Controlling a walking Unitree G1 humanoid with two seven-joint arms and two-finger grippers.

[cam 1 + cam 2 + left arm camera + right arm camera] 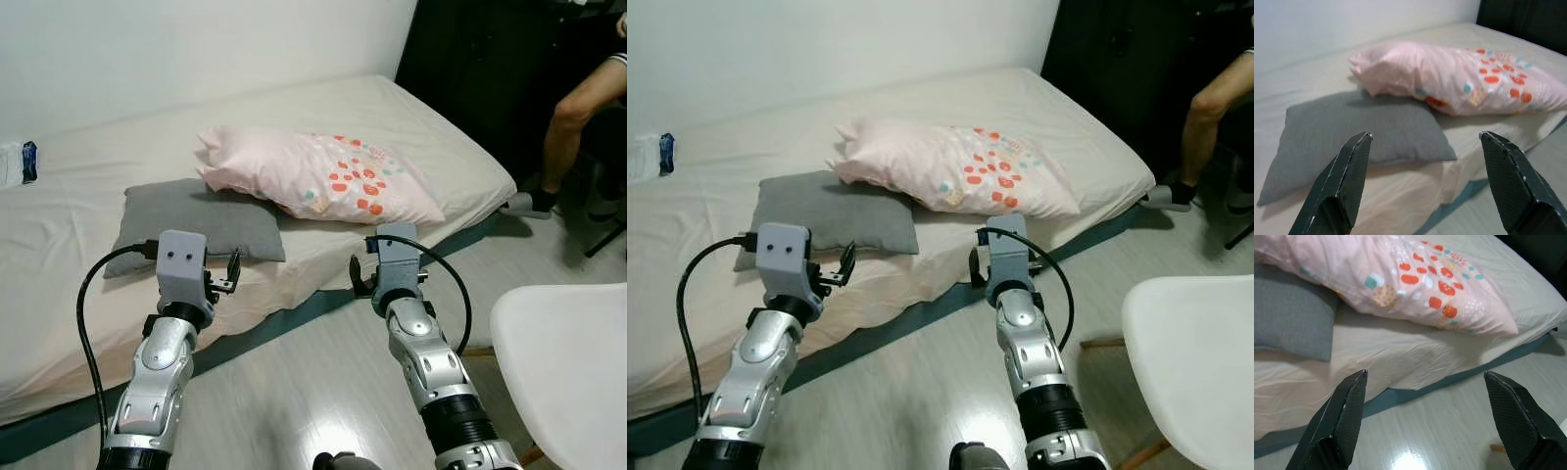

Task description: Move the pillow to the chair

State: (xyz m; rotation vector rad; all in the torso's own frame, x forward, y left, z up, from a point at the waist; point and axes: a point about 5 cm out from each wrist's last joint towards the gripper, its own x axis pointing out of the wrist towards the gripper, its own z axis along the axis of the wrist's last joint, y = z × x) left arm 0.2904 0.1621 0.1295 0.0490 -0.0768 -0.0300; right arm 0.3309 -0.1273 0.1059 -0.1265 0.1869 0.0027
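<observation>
Just beyond both raised grippers, a low bed (88, 323) covered with a cream sheet is seen, its edge running across in front of the fingertips. The left gripper (1425, 142) is held above the near edge of the bed with its two black fingers (1347, 181) spread wide apart, nothing between them. Directly ahead of it, a flat grey pillow (196, 223) is laid on the sheet. The right gripper (1425, 379) is held over the pale floor (294, 392) just short of the bed's edge, its fingers likewise spread wide and empty.

Ahead of the right gripper, and beyond and to the right of the left one, a pink pillow (318, 176) printed with red and teal spots is laid on the bed. Its left end is rested on the far right corner of the grey pillow, touching it. Neither gripper is touching either pillow.

To the right of the right gripper, close beside that arm, the white seat of a chair (568, 362) is seen, well apart from the pink pillow. Further off to the right, past the corner of the bed, the bare leg of a seated person (578, 117) is seen against a dark cabinet (470, 59).
</observation>
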